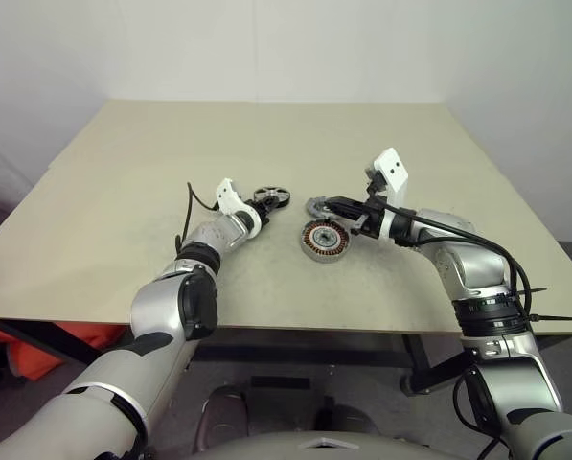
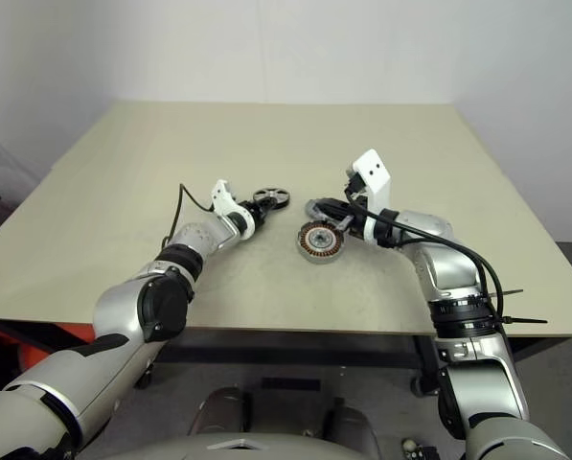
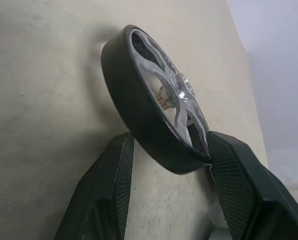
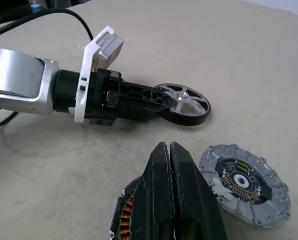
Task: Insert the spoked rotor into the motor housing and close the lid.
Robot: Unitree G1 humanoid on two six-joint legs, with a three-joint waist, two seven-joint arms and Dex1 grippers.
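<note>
my left gripper (image 3: 163, 165) has its fingers around the spoked rotor (image 1: 272, 196) on the bench (image 1: 123, 192), not clamped yet; it looks stiff and slippery, so i hold its dark rim. right gripper (image 4: 166, 160) is together.

The 2 head views look forward and down from above the table (image 1: 123, 192), set slightly apart sideways, and share the whole tabletop with both arms. The left wrist camera sits very close, looking along its fingers (image 3: 114, 190) at the spoked rotor (image 3: 158, 120). The right wrist camera looks from a little farther back, across its closed fingers (image 4: 171, 195), and shares that rotor with it.
</note>
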